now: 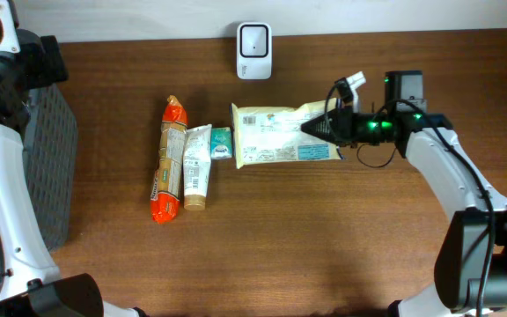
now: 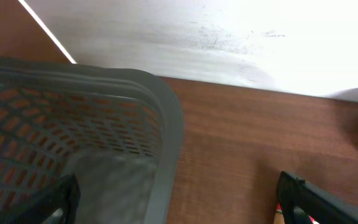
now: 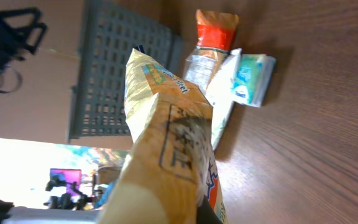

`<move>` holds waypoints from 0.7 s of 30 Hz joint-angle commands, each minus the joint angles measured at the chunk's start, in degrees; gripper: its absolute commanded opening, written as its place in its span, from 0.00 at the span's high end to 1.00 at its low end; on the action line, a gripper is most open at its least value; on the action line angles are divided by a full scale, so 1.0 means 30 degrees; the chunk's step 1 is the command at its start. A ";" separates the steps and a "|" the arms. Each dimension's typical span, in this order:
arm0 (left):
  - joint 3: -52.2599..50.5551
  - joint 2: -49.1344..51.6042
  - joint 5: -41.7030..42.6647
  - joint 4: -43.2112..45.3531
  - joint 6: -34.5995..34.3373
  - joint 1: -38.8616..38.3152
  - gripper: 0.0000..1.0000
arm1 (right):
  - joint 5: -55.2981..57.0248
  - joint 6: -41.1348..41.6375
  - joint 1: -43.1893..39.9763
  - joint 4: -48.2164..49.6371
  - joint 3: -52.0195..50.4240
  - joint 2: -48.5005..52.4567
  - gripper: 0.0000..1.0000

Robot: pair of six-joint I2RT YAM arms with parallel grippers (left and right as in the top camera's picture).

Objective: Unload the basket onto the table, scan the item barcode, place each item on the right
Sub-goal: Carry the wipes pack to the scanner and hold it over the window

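A yellow snack bag (image 1: 280,135) hangs above the brown table just below the white scanner (image 1: 253,39). My right gripper (image 1: 324,126) is shut on the bag's right edge. In the right wrist view the bag (image 3: 166,143) fills the middle and hides most of the right gripper (image 3: 194,214); only a dark finger (image 3: 209,214) shows under it. In the overhead view I can make out a barcode on the bag. My left gripper (image 2: 179,208) hangs open and empty over the rim of the grey basket (image 2: 166,124) at the far left.
Left of the bag lie a small teal packet (image 1: 222,143), a white tube (image 1: 197,165) and a long pack with orange ends (image 1: 169,158). The grey basket (image 1: 47,158) stands at the table's left edge. The scanner sits against the back wall.
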 commanded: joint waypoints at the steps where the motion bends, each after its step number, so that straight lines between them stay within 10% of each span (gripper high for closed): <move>1: 0.0291 -0.0321 0.0066 0.0029 0.0255 0.0015 0.01 | -0.1916 0.0729 -0.0940 0.0066 0.0131 -0.0765 0.96; 6: 0.0291 -0.0321 0.0066 0.0029 0.0255 0.0015 0.01 | -0.0714 0.1800 -0.2047 0.0248 0.0219 -0.0816 0.96; 10: 0.0291 -0.0321 0.0066 0.0029 0.0255 0.0015 0.01 | 1.2160 0.1967 -0.0576 -0.2499 0.4211 -0.0816 0.96; 15: 0.0291 -0.0321 0.0066 0.0029 0.0255 0.0015 0.01 | 2.6017 -0.6681 0.5719 0.2361 0.5493 -0.0663 0.96; 21: 0.0291 -0.0321 0.0066 0.0029 0.0255 0.0015 0.01 | 3.2188 -1.7442 0.8276 1.2167 0.5508 0.2317 0.96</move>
